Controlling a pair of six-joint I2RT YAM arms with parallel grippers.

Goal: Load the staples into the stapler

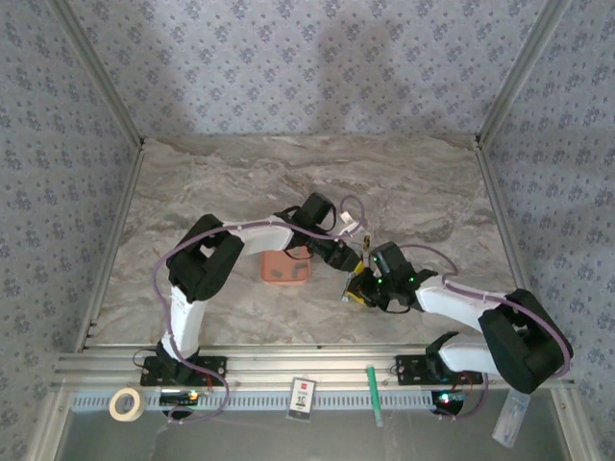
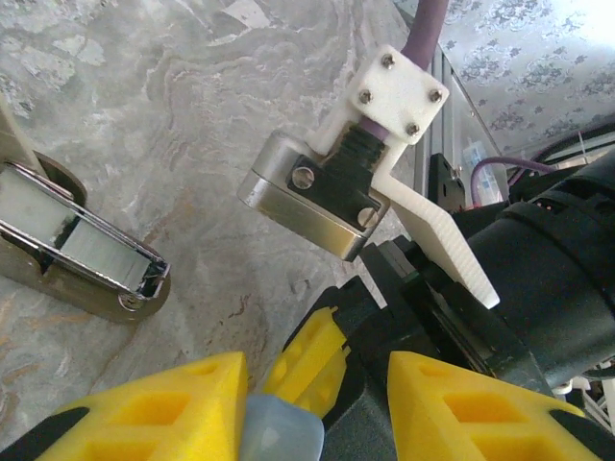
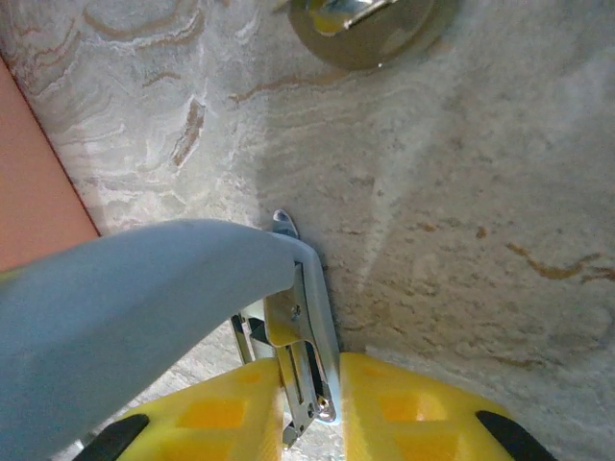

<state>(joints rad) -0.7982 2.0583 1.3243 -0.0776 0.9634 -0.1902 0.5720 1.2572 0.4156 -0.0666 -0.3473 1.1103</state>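
Stapler [image 3: 125, 307] sits at lower centre of the right wrist view, its light-blue cover angled towards lower left; its silver rail [image 3: 309, 327] is pinched between the yellow fingers of the right gripper [image 3: 309, 379]; orange tray [image 3: 29, 182] lies at the left edge; in the left wrist view, the left gripper [image 2: 312, 394] frames a light-blue end at bottom centre; whether those fingers clamp it, I cannot tell.

Your palette: light-blue stapler [image 3: 144, 307], yellow finger pads [image 3: 413, 418], orange tray [image 1: 284, 267].
You'll find the stapler's rail [image 3: 315, 327] silver, the tray at its nine o'clock plain orange, the table [image 1: 288, 182] beige marble veined brown, the walls [image 1: 288, 58] grey-blue with a floral print.
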